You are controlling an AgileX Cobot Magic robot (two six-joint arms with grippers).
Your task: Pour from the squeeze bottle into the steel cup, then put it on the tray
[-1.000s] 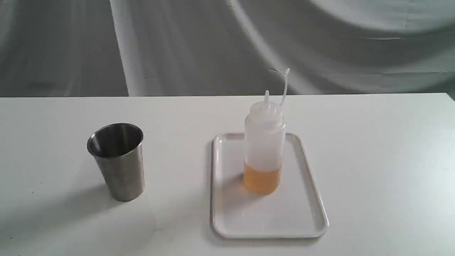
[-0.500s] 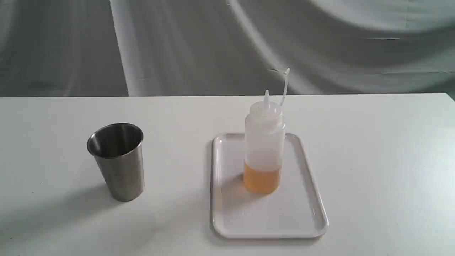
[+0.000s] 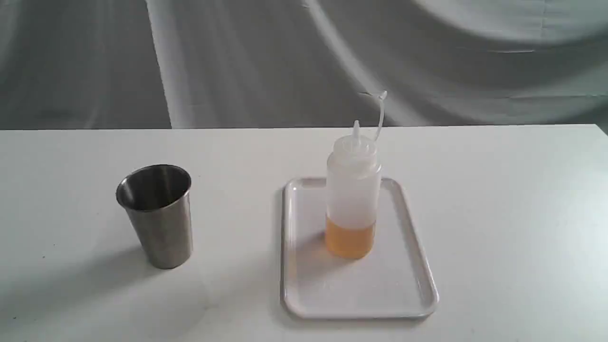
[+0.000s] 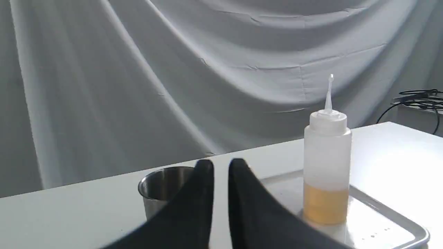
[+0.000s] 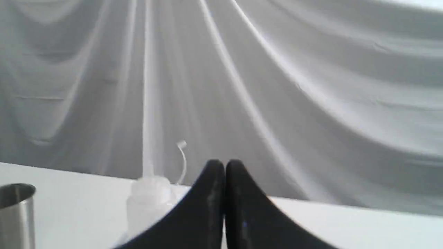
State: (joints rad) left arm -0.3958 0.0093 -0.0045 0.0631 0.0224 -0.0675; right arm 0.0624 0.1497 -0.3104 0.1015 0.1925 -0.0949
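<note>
The squeeze bottle (image 3: 353, 199) stands upright on the tray (image 3: 403, 294), toward its far half, with amber liquid in its bottom third and its cap strap sticking up. The steel cup (image 3: 159, 218) stands upright on the table, left of the tray and apart from it. Neither gripper shows in the exterior view. In the left wrist view my left gripper (image 4: 221, 169) is shut to a thin slit and holds nothing, with the cup (image 4: 162, 188) and bottle (image 4: 327, 166) beyond it. My right gripper (image 5: 225, 166) is shut and empty, the bottle (image 5: 148, 204) blurred behind it.
A white table (image 3: 498, 213) carries everything, and a grey draped cloth (image 3: 237, 61) hangs behind its far edge. Black cables (image 4: 420, 98) lie on a surface past the table's end in the left wrist view.
</note>
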